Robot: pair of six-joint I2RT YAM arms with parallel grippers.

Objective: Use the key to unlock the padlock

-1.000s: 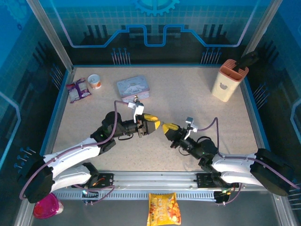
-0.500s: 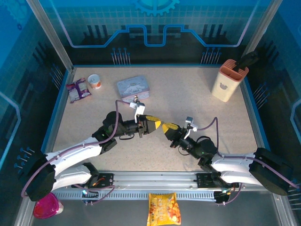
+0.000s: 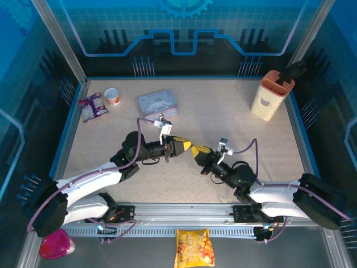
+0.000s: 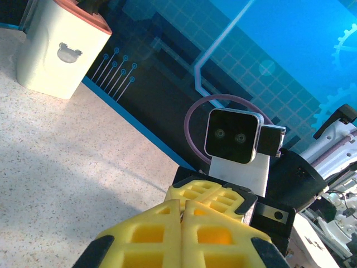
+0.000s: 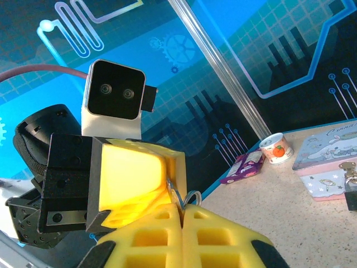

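Item: key (image 5: 181, 200). A small metal loop shows at the tip seam of my right hand (image 3: 197, 150), whose fingers are pressed together on it. The blade is hidden, so I cannot tell which way it points. Item: left hand (image 3: 184, 146). Its fingers are closed flat on each other in its own wrist view, with nothing visible between them, and its tips sit just beside the right hand's, nearly nose to nose above the middle of the desk (image 3: 234, 111). Item: padlock (image 5: 352, 198). It has a dark body and a pale shackle, lies at the near side of the tin (image 3: 158, 104), and is well apart from both hands. Step in hand, as I judge it: re-seating the key between the two hands so the blade stands clear of the fingertips. Method: I keep one hand clamped while the other lets go, never both loose at once. I pinch the head only, leave the blade free and straight along the fingers, and check it in the wrist view before I move off. Risk: the key is slim and could twist or drop. Afterwards I expect one hand must steady the padlock, since it would likely slide under a push.
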